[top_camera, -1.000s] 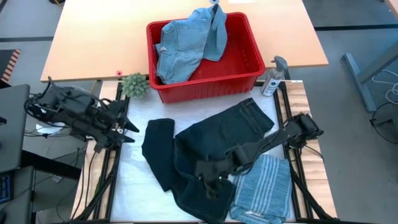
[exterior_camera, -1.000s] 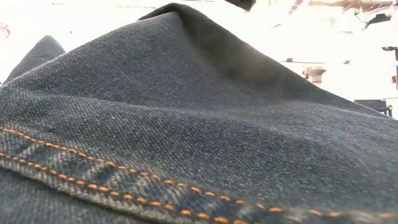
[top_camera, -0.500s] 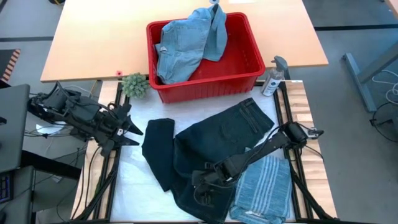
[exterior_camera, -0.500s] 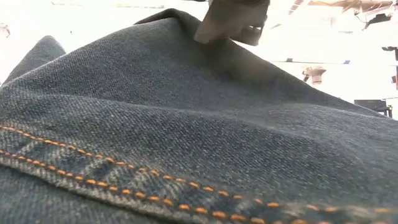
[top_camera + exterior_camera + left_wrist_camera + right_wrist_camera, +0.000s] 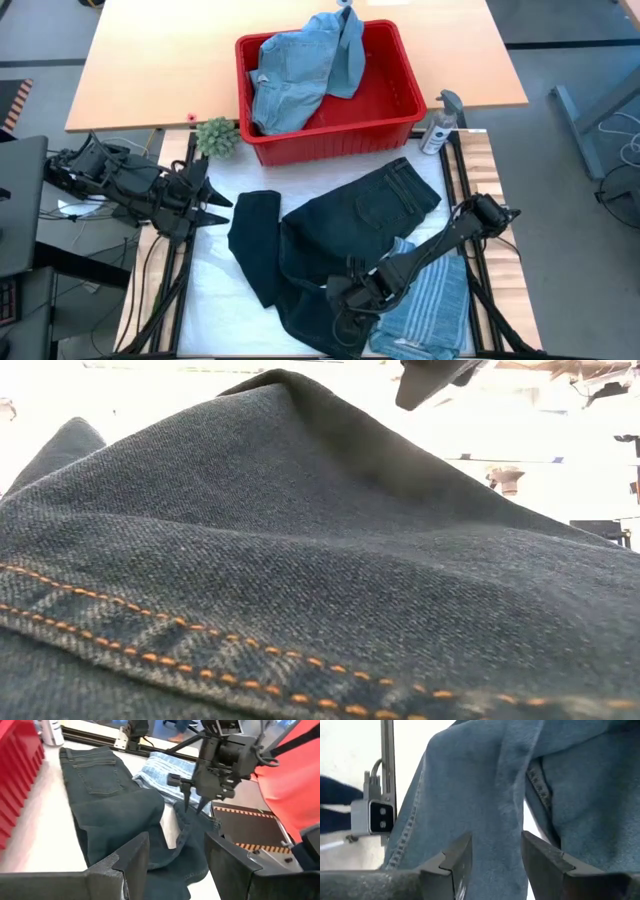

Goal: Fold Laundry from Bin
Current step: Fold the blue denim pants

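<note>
The dark navy trousers (image 5: 340,225) lie spread on the white table cover, with one leg folded over toward the left. They fill the low view (image 5: 300,560). A blue-grey striped shirt (image 5: 430,300) lies folded at the near right. The red bin (image 5: 385,95) at the far edge holds light blue denim pieces (image 5: 300,70). My right gripper (image 5: 345,305) points steeply down, open, just above the trousers' near leg (image 5: 192,809). Cloth lies beneath its fingers (image 5: 495,852). My left gripper (image 5: 222,205) waits open at the table's left (image 5: 175,847).
A spray bottle (image 5: 440,125) stands to the right of the bin and a small green plant (image 5: 217,137) to its left. A wooden table (image 5: 150,60) lies beyond. Bare white cover (image 5: 215,290) shows at the near left.
My right gripper has moved toward the table's near edge and down toward the trousers, tipping to point more steeply down. It has stayed open. The trousers and shirt lie as before.
</note>
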